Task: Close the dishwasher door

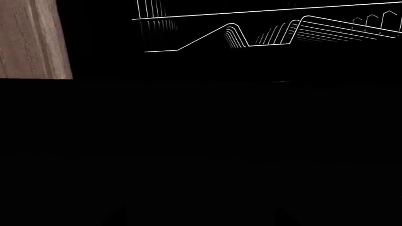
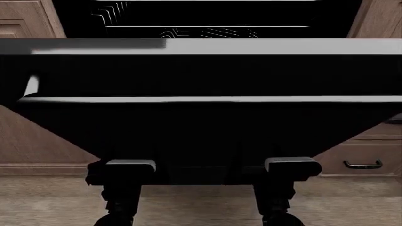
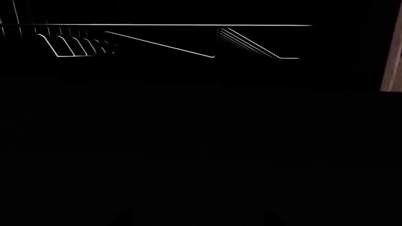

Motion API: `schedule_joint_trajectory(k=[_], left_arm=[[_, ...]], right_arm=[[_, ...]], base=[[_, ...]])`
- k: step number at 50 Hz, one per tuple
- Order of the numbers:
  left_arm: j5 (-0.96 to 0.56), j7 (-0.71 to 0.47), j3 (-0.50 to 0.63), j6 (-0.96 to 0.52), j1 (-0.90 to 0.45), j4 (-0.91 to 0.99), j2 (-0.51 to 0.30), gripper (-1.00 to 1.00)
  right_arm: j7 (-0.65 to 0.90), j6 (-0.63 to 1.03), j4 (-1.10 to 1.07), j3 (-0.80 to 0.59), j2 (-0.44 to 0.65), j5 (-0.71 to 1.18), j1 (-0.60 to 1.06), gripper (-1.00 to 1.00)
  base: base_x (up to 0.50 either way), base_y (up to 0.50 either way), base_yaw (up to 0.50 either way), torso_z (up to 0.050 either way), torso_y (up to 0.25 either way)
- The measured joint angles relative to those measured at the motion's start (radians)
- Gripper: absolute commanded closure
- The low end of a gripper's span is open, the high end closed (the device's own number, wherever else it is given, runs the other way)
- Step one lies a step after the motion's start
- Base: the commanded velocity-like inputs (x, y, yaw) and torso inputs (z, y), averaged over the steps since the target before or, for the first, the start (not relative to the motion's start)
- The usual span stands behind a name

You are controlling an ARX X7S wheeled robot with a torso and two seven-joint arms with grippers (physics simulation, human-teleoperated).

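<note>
In the head view the dishwasher door (image 2: 201, 75) stands partly open and tilts toward me. It is a wide glossy black panel with a grey top edge (image 2: 251, 45) and a long silver bar handle (image 2: 213, 99). Both arms reach under its lower edge, the left wrist (image 2: 129, 165) and the right wrist (image 2: 292, 165); the fingers are hidden behind the door there. In the wrist views the left gripper (image 1: 201, 216) and the right gripper (image 3: 197, 214) show only as faint dark fingers set wide apart, against blackness. White wire racks (image 1: 264, 33) (image 3: 157, 42) show inside the dishwasher.
Brown wooden cabinets (image 2: 25, 19) flank the dishwasher opening. A drawer front with a small dark handle (image 2: 361, 164) is at the lower right. The wooden floor (image 2: 201, 202) lies below. A cabinet edge shows in the left wrist view (image 1: 31, 37) and the right wrist view (image 3: 392, 52).
</note>
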Motion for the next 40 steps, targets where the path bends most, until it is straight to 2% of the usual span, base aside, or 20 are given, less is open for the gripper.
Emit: schedule_joint_trajectory(k=[40], left_arm=[[0.003, 0.008, 0.014, 0.001, -0.064, -0.090, 0.024, -1.00]], right_arm=[[-0.010, 0.012, 0.062, -0.006, -0.013, 0.002, 0.071, -1.00]], base=[[0.00, 0.00, 0.00, 0.000, 0.000]])
